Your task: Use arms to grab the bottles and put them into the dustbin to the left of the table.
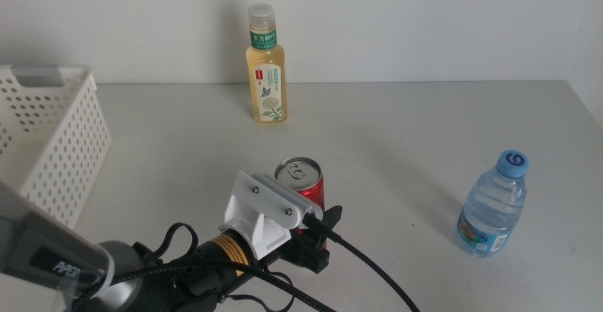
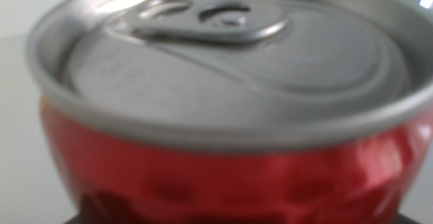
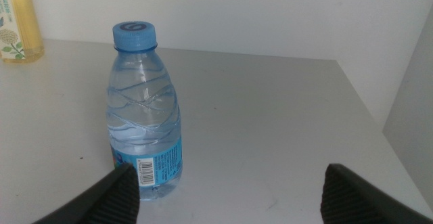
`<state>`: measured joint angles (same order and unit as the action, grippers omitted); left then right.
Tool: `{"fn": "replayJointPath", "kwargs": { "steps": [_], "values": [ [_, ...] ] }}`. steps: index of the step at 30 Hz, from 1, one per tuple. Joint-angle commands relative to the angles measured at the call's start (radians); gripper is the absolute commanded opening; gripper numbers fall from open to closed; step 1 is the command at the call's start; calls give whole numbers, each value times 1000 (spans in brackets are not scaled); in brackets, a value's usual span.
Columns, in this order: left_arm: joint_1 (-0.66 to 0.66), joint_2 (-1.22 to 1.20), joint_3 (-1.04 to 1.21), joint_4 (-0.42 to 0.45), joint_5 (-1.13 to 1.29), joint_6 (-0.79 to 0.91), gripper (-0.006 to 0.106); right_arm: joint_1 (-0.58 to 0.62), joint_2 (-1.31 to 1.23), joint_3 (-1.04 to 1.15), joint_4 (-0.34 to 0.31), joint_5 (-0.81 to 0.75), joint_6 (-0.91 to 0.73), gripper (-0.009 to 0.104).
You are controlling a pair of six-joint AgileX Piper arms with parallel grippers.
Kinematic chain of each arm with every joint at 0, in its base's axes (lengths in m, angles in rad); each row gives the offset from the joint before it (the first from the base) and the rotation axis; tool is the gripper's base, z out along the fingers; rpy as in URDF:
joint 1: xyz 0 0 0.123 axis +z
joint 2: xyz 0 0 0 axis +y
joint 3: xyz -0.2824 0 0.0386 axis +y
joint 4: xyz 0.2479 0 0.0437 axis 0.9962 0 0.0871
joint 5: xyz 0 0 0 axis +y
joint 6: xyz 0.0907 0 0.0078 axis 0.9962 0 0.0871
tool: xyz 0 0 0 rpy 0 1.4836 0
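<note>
- Reaching in from the near left, the left arm carries its left hand [image 1: 316,241] right up against the near side of the red soda can [image 1: 301,184]; the white camera bracket and black cables on the wrist cover the can's lower body in the middle view.
- In the left wrist view the red soda can [image 2: 223,116] fills almost the whole picture, silver lid and pull tab on top, standing upright; this hand is clenched on the can.
- The right hand [image 3: 226,197] sits at the near right of the bench, out of the middle view, spread wide and grasping nothing; the water bottle stands just beyond its one jaw, apart from it.
- The small clear water bottle [image 1: 494,204] with the blue cap stands upright at the right of the bench [image 1: 405,133], well apart from the can, with bare bench between them.
- The white perforated dustbin [image 1: 58,138] sits at the far left, its side wall facing the can across open bench.
- The yellowish tea bottle [image 1: 266,65], white cap and green label, stands upright at the far edge near the wall, behind the can and well apart from it.
</note>
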<state>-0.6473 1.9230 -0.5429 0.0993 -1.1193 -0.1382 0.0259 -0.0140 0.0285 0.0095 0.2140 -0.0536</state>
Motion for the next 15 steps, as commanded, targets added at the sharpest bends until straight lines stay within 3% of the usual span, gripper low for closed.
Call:
{"fn": "replayJointPath", "kwargs": {
  "steps": [1, 10, 15],
  "values": [
    [-2, -91, -18, -7, -55, -64, -2, -6, -21, -9, -9, -78, -5, 94],
    [10, -378, -30, -7, 375, -63, -2, -6, -21, -9, -9, -78, -5, 94],
    [10, -513, -126, -7, 748, -74, -2, -6, -21, -9, -9, -78, -5, 94]
  ]
}}
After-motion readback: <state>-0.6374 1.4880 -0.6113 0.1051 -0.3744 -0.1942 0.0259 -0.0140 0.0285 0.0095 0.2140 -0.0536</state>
